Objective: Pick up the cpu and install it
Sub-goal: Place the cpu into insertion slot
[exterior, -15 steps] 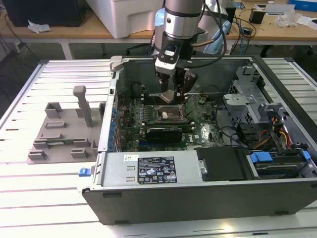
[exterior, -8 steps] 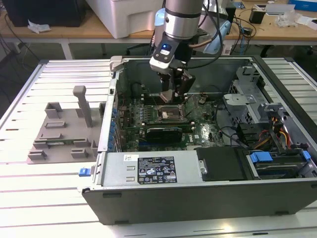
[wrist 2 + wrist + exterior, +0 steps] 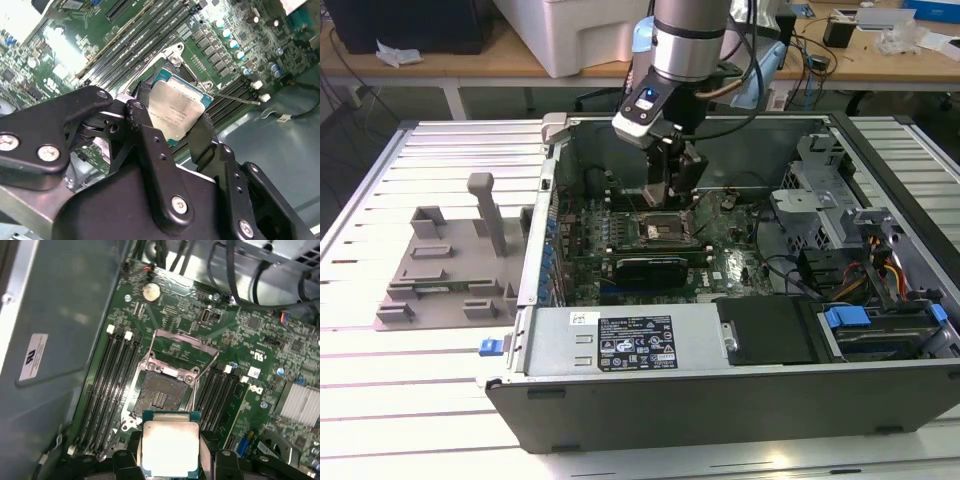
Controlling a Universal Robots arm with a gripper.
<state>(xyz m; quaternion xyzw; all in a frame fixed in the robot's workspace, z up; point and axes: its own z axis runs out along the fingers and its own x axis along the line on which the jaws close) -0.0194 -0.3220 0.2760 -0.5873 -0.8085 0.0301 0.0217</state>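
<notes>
The cpu [image 3: 177, 112], a small square chip with a silver-grey metal top, is held by two opposite edges in my gripper [image 3: 172, 125]. In the first wrist view the cpu [image 3: 170, 447] hangs just short of the open socket [image 3: 162, 395], whose contact field is bare and whose metal load plate [image 3: 182, 340] is flipped back. In the exterior view my gripper [image 3: 670, 195] points down into the open computer case, right above the socket [image 3: 660, 230] on the green motherboard [image 3: 730, 260]. One black finger [image 3: 142, 125] shows on each side of the chip.
Memory slots [image 3: 107, 385] flank the socket on both sides. A long black expansion card [image 3: 645, 268] lies just in front of it. The power supply [image 3: 640, 345], drive cage [image 3: 820, 200] and cables [image 3: 880, 270] crowd the case. A grey fixture [image 3: 450, 270] sits outside.
</notes>
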